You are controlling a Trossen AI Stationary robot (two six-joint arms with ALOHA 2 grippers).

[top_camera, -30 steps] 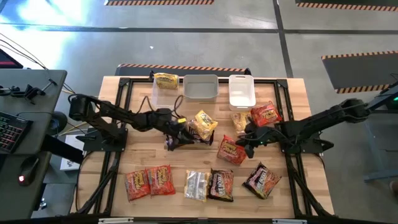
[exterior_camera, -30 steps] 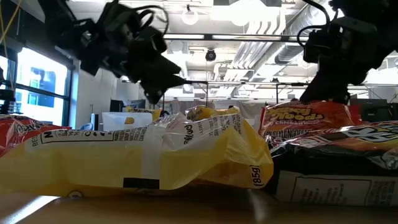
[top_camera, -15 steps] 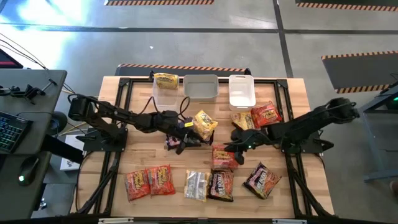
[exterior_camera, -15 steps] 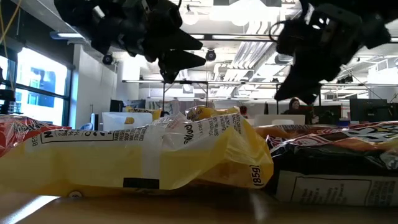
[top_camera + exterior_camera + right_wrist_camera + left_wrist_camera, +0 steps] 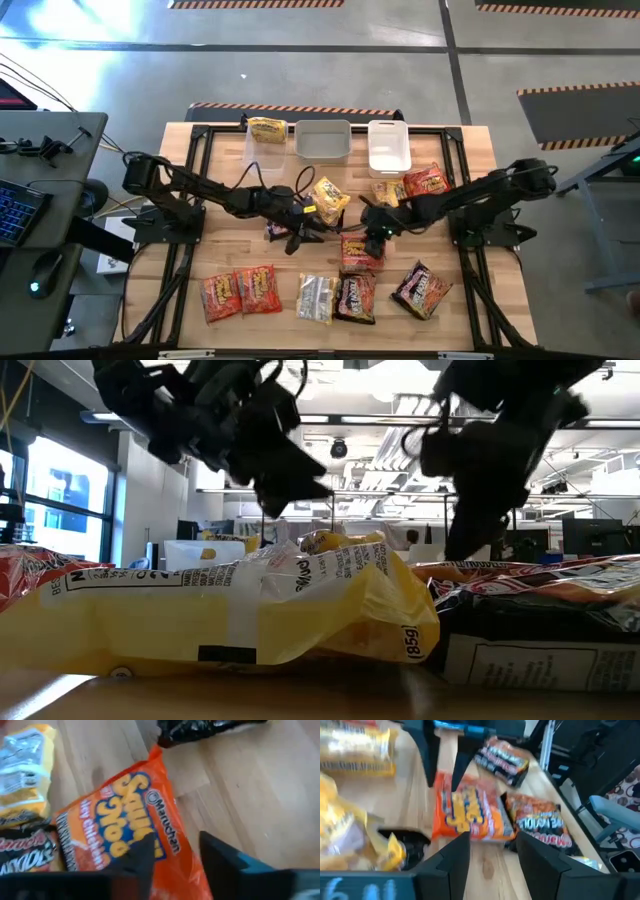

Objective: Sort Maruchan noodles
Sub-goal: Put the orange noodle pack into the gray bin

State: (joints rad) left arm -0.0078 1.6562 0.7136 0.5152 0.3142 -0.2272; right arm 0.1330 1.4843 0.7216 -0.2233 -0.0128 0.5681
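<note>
Your table (image 5: pixel 190 180) carries both arms stretched low toward its middle, the left arm (image 5: pixel 190 185) reaching in from the left edge and the right arm (image 5: pixel 480 195) from the right. Your left gripper (image 5: pixel 305 232) hovers just beside a yellow packet (image 5: pixel 328 197) with its fingers (image 5: pixel 452 865) parted and nothing between them. Your right gripper (image 5: pixel 372 230) hangs over an orange packet (image 5: pixel 361 251) lying flat mid-table, its fingers (image 5: pixel 227 857) apart and not gripping; whether they touch the wrapper you cannot tell. Three tubs (image 5: pixel 322 140) line the far edge, one with a yellow packet (image 5: pixel 266 129) on it. Count the noodles: about ten packets on the wood, five along the near edge, two near the right tub, the rest in the middle.
</note>
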